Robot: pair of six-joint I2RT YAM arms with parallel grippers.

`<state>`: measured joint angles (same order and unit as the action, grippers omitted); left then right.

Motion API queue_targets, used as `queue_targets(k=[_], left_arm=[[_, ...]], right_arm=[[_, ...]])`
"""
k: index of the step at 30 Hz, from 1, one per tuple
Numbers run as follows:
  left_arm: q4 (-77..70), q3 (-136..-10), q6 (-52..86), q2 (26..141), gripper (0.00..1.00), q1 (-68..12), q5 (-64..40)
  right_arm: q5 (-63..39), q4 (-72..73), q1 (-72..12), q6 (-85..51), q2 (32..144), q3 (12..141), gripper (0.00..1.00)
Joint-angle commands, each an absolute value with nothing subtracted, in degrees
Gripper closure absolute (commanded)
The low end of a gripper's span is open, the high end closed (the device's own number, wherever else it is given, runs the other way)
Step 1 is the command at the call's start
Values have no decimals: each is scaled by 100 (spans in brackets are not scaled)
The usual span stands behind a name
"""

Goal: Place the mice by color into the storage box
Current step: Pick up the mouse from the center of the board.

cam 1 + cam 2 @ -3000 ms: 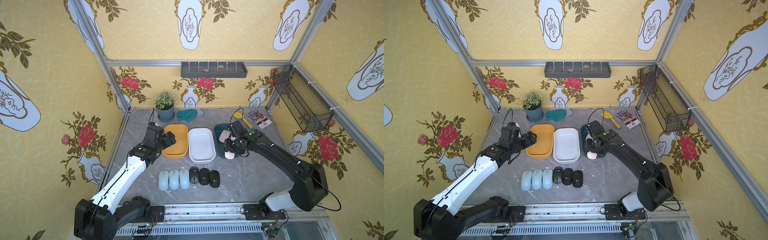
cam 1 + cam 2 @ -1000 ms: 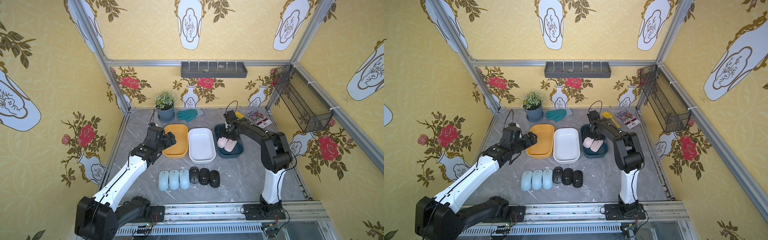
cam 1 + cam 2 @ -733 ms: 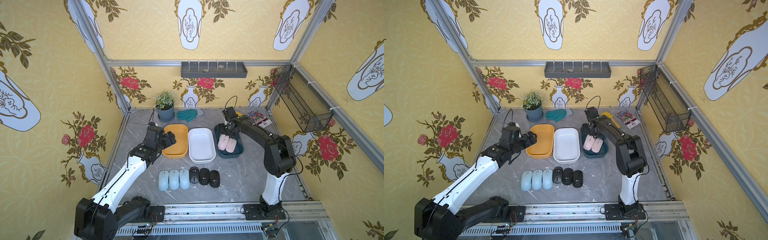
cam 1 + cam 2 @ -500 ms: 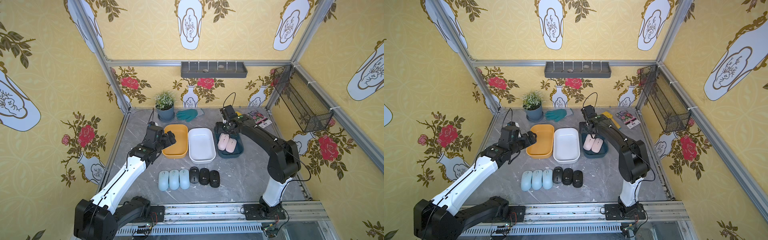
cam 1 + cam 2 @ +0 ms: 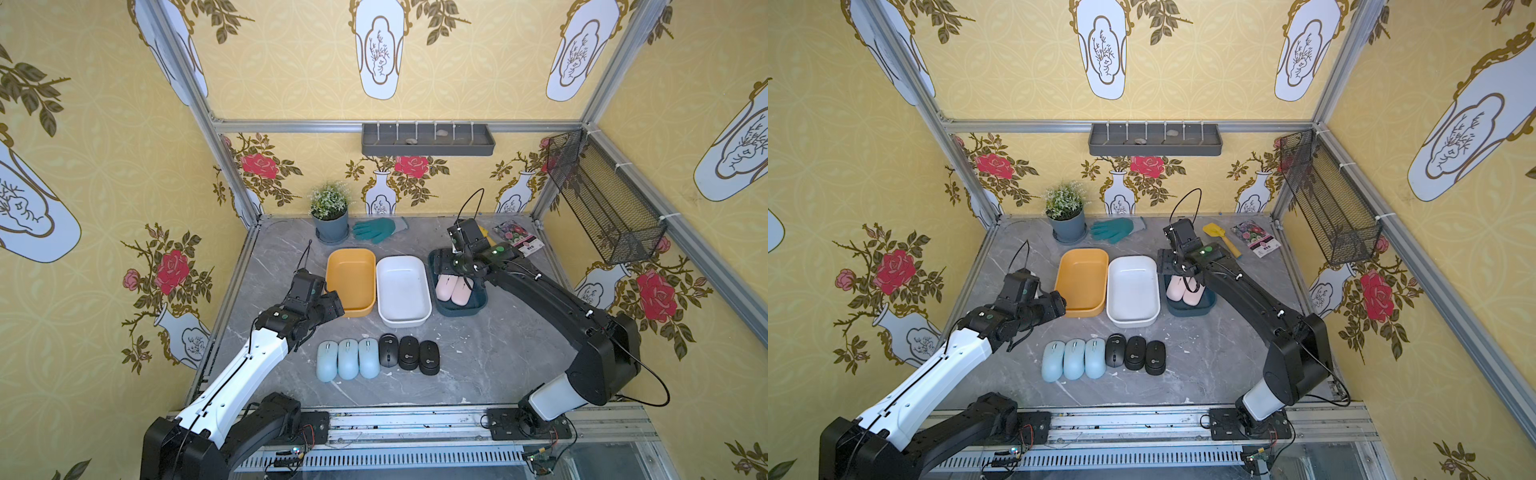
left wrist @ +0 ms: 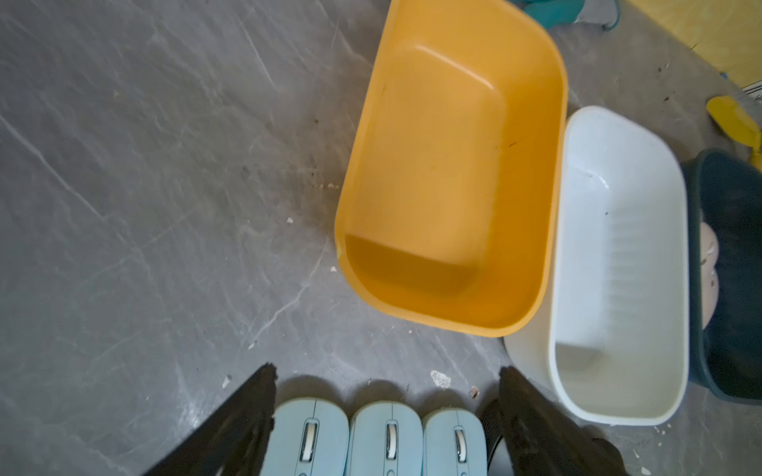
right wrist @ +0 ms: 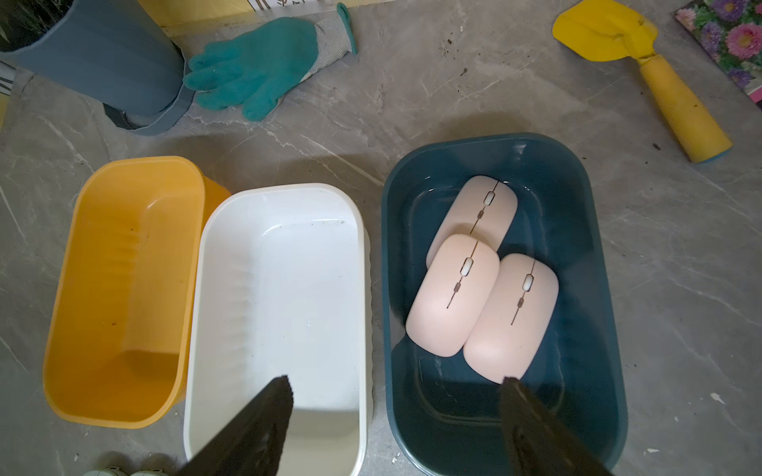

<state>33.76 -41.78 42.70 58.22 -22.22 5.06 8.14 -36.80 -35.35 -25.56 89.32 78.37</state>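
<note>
Grey surface (image 5: pixel 498 365): pink mice (image 7: pixel 474 288) lie in the dark box (image 7: pixel 585 230) just below the right tool (image 7: pixel 396 383), wide and empty (one colour looks done). Just by the left tool (image 6: pixel 386 367), likewise wide and empty, blue mice (image 5: pixel 348 359) and black mice (image 5: pixel 409 353) lie unsorted.

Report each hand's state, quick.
Left hand: open, holding nothing.
Right hand: open, holding nothing; the pink mice lie in the dark box.

Both top views look down from high in front over the whole table (image 5: pixel 498 353); wrist cameras sit close, sharing the white bin (image 6: pixel 618 247).
</note>
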Motion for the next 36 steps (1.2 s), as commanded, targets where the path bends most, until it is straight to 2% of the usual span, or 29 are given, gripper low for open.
queue_targets(k=[1, 13, 36], left_arm=[[3816, -3966, 4592, 5744, 18, -2300, 280], [4454, -3097, 6278, 5989, 23, -3553, 528], [4115, -2663, 6347, 6111, 22, -3577, 683]], right_arm=[[777, -3528, -3541, -2653, 9033, 7855, 18], [563, -3419, -3563, -2692, 9234, 7669, 18], [431, -3479, -3564, -2707, 9619, 7810, 18]])
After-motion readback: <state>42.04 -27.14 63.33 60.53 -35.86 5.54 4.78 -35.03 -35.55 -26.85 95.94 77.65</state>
